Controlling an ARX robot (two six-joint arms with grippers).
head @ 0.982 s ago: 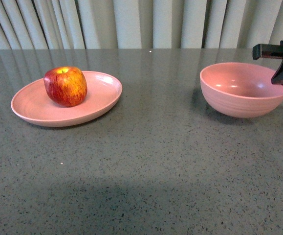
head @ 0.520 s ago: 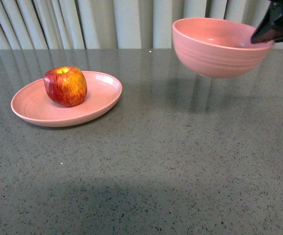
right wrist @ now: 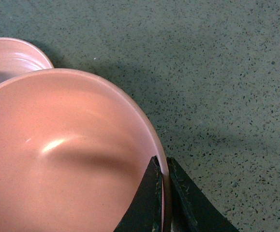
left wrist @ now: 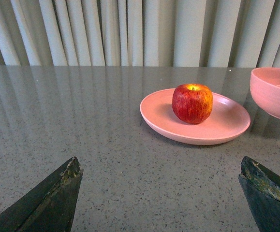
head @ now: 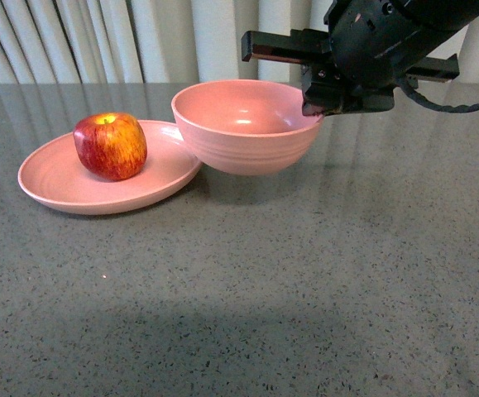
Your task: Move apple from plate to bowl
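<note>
My right tool (right wrist: 163, 166) pinches the bowl (head: 243, 132) rim beside the plate (head: 57, 186); apple (head: 111, 146) unmoved there; left tool (left wrist: 159, 164) gapes wide.

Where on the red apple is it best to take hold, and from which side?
Probably take the red, yellow-streaked apple across its widest middle, from above. It sits upright, stem dimple up, and the shallow matte pink round plate leaves its sides free.
</note>
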